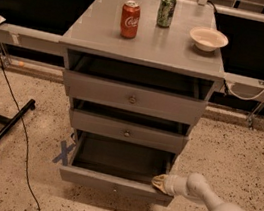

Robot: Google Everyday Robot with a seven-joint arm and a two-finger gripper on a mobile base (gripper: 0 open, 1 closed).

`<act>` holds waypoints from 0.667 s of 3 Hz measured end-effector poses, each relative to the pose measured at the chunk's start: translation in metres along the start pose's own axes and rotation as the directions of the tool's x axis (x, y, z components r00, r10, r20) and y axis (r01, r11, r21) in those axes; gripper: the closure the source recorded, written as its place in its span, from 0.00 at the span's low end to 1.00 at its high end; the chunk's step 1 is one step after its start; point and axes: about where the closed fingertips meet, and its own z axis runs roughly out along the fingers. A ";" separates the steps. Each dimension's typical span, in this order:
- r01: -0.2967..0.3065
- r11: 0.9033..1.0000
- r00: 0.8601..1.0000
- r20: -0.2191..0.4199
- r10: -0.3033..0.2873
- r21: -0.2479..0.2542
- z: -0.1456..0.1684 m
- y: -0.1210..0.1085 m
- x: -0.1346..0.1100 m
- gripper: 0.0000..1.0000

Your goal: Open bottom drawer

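The grey cabinet (147, 47) has three drawers. The bottom drawer (113, 182) is the lowest one, pulled out furthest, with its dark inside showing and a small knob on its narrow front panel. My gripper (159, 182) is at the drawer's right front corner, resting on the top edge of the front panel. My white arm (215, 208) comes in from the lower right. The middle drawer (127, 131) and the top drawer (132, 97) stand slightly out.
On the cabinet top stand a red cola can (130, 19), a green can (166, 10) and a white bowl (208, 39). A black stand leg (9, 126) and a cable (17, 123) lie on the floor to the left. A blue X (64, 152) marks the floor.
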 end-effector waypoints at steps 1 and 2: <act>-0.020 0.999 1.000 0.022 0.021 -0.031 -0.005 0.022 -0.001 1.00; 0.008 0.998 0.997 0.075 -0.003 -0.065 0.002 0.029 -0.019 1.00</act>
